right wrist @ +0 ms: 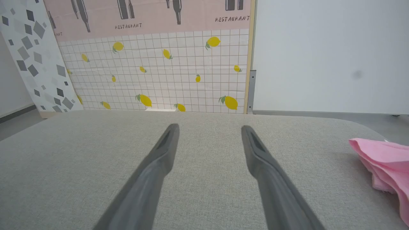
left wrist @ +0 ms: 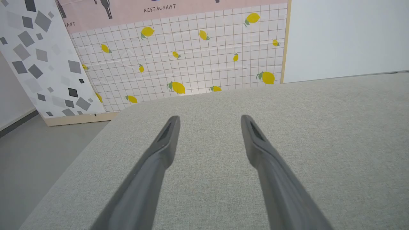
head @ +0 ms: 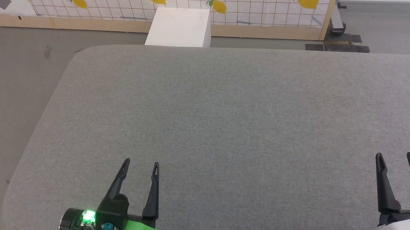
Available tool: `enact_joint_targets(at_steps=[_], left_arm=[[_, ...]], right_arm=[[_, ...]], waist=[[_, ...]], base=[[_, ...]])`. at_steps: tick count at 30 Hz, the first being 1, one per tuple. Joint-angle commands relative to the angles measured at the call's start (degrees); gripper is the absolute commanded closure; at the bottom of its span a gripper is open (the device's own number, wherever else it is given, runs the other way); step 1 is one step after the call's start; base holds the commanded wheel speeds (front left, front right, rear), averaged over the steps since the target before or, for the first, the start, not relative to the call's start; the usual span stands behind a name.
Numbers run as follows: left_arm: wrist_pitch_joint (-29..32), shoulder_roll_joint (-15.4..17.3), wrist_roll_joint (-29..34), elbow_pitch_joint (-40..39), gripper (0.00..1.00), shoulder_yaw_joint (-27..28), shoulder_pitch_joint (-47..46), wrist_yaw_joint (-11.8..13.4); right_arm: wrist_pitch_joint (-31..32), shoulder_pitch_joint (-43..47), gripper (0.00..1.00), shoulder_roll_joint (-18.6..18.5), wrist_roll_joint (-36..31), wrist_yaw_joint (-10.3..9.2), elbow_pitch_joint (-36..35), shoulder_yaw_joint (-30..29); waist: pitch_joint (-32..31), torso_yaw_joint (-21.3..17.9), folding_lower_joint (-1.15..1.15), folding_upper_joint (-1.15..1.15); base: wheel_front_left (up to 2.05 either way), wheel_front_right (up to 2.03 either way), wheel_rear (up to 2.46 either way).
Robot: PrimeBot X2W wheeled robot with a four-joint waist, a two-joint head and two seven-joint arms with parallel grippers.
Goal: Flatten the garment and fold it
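The garment (right wrist: 385, 164) is a pink cloth lying bunched at the right edge of the right wrist view, on the grey cushion (head: 227, 120). My right gripper (right wrist: 209, 129) stands open to the left of it, apart from it, with nothing between its fingers. In the head view that right gripper (head: 395, 157) sits at the lower right above the cushion. My left gripper (head: 140, 163) is at the lower left, open and empty, its fingers (left wrist: 169, 137) spread wide over bare fabric.
A white box (head: 179, 26) stands on the floor just beyond the cushion's far edge. Behind it runs a lemon-patterned panel (head: 255, 3) with a wooden base. Grey floor (head: 8, 82) lies off the cushion's left side.
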Motion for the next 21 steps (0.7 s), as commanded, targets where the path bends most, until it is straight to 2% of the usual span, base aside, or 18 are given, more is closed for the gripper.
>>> enact_joint_targets(at_steps=[1,2,3,21], left_arm=[[-0.2,-0.2,-0.1,-0.4,0.0,0.1,0.5,0.0],[-0.2,-0.3,-0.4,-0.5,0.0,0.1,0.6,-0.1],[0.0,-0.1,-0.5,-0.4,1.0,0.0,0.0,-0.2],[1.6,-0.6,-0.3,-0.6,1.0,0.9,-0.2,0.3]], right_arm=[[-0.3,0.6,0.0,0.2,0.1,-0.09,-0.2,-0.1],[-0.3,0.6,0.0,0.2,0.2,-0.09,-0.2,-0.1],[0.0,0.0,1.0,0.0,0.0,0.01,0.0,-0.1],[1.5,-1.1,1.0,0.0,-0.7,0.0,0.4,1.0]], waist=[[-0.1,0.0,0.0,0.0],[-0.1,0.0,0.0,0.0],[-0.1,0.0,0.0,0.0],[-0.3,-0.8,0.0,0.0]], base=[[0.0,0.0,0.0],[0.0,0.0,0.0],[0.0,0.0,0.0],[0.0,0.0,0.0]])
